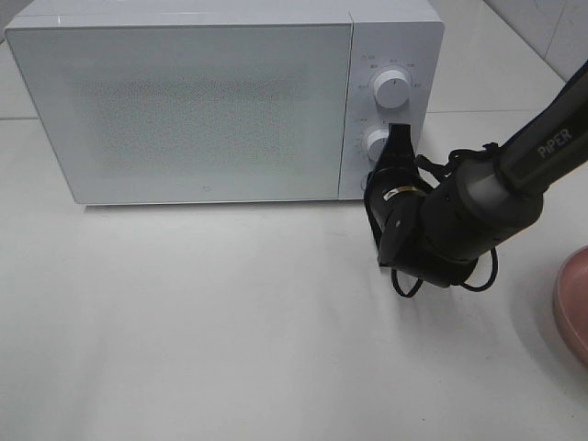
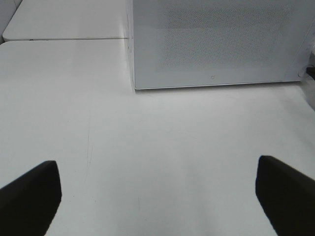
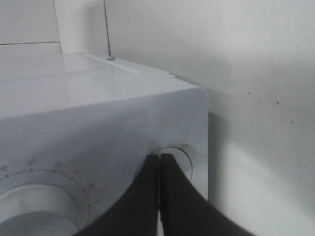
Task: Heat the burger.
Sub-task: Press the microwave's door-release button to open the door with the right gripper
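The burger is out of view in every frame. A white microwave [image 1: 202, 101] stands at the back of the table with its door closed. My right gripper [image 1: 397, 133] is shut with nothing between its fingers. Its tips rest against the microwave's control panel, right beside the lower knob [image 1: 376, 142]. In the right wrist view the shut right gripper [image 3: 160, 156] touches a small round part [image 3: 178, 153] near the panel's edge, with a large numbered dial [image 3: 29, 204] next to it. My left gripper [image 2: 157, 196] is wide open and empty above bare table, facing the microwave [image 2: 221, 44].
The rim of a pink plate [image 1: 571, 308] shows at the right edge of the table. The upper knob [image 1: 392, 89] sits above the right gripper. The white table [image 1: 230, 322] stretches out in front of the microwave.
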You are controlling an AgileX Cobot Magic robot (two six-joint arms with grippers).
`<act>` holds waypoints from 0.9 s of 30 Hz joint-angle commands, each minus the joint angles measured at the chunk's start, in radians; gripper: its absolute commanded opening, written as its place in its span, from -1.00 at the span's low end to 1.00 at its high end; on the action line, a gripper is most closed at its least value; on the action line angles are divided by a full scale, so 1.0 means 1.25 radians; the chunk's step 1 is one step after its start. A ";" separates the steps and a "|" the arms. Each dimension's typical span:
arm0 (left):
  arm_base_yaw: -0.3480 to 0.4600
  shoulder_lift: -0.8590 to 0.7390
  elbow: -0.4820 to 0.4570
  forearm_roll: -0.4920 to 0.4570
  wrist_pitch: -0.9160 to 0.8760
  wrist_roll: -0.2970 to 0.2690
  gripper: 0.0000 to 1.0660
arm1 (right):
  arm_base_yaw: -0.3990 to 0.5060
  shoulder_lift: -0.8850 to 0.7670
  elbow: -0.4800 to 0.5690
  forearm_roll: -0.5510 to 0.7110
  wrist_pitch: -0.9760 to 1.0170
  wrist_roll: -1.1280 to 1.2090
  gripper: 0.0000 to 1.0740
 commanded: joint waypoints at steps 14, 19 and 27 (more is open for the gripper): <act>0.002 0.001 0.002 -0.002 -0.002 0.001 0.88 | -0.012 0.024 -0.042 -0.015 -0.052 -0.013 -1.00; 0.002 0.001 0.002 -0.002 -0.002 0.001 0.88 | -0.012 0.024 -0.045 -0.040 -0.122 -0.004 -1.00; 0.002 0.001 0.002 -0.002 -0.002 0.001 0.88 | -0.022 0.027 -0.085 -0.043 -0.171 -0.003 -1.00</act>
